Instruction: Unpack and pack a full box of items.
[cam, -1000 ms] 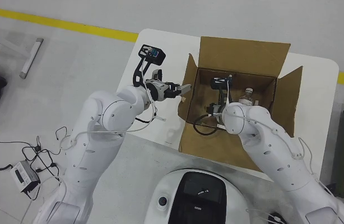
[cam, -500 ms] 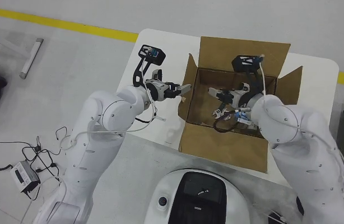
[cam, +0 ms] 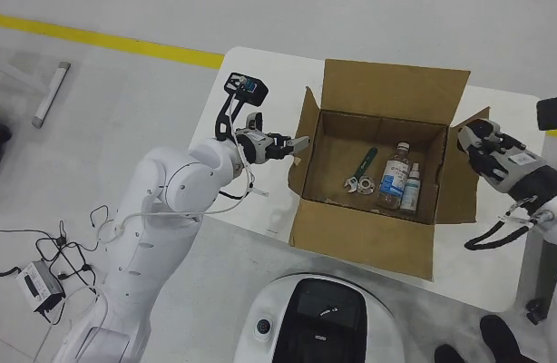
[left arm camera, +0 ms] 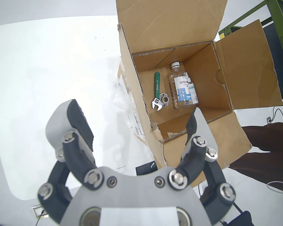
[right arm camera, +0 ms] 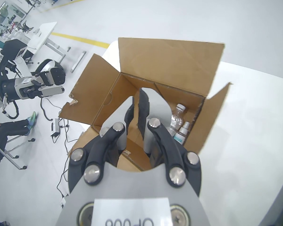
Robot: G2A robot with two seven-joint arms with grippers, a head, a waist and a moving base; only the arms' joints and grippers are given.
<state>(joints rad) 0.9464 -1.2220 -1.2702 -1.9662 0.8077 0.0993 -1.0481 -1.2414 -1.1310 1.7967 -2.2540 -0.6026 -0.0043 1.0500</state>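
Open box (cam: 369, 238) on the counter (cam: 251, 91): wrench (cam: 361, 170), bottle (cam: 394, 174) and spray bottle (cam: 411, 189) lie flat inside, long axes running near wall to far wall. The left gripper (left arm camera: 134, 109), fingers spread wide and empty, hangs outside the wall nearest the wrench; the right gripper (right arm camera: 138, 97), fingers nearly closed on nothing, sits beyond the opposite flap (cam: 467, 168), nearer the bottles

The box (cam: 360, 238) is plain brown cardboard, the table (cam: 251, 77) is white, and the floor (cam: 124, 109) is pale grey with a yellow line (cam: 97, 38). The wrench (cam: 362, 168) has a green handle and a silver head, and the ring (cam: 366, 188) is dull silver. The big bottle (cam: 394, 172) is clear with a white cap and a blue-and-white label, while the small bottle (cam: 411, 186) is white with a teal label.
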